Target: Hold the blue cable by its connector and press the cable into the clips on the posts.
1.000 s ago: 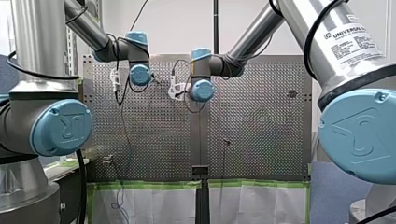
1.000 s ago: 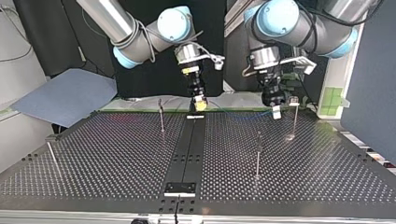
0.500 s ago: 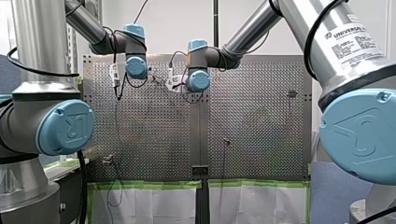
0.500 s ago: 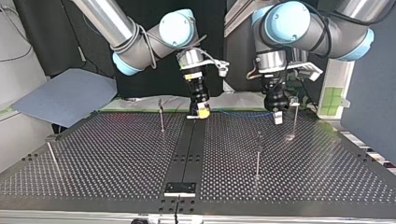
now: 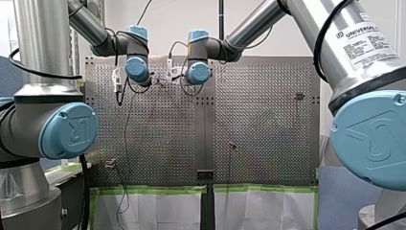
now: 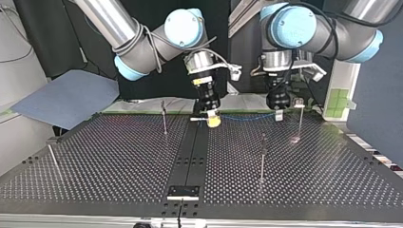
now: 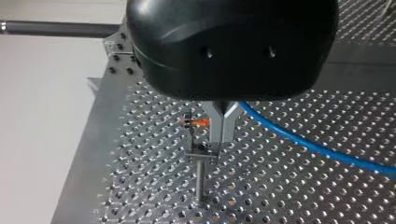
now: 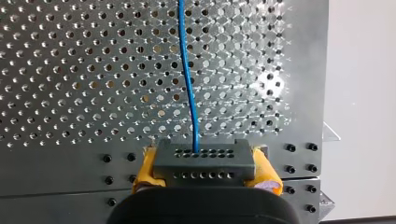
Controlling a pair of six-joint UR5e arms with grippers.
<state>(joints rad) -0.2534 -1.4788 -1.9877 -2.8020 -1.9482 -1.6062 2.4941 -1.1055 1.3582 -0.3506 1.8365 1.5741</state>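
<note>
at the table edge, my right gripper clamps connector, my left gripper closed around blue cable, contact hidden

obstacles: 4 posts on table, 1 just beside left gripper | cable stretched low from left gripper to connector in right gripper, barring that gap | free: centre strip, near half between posts, top view
</note>
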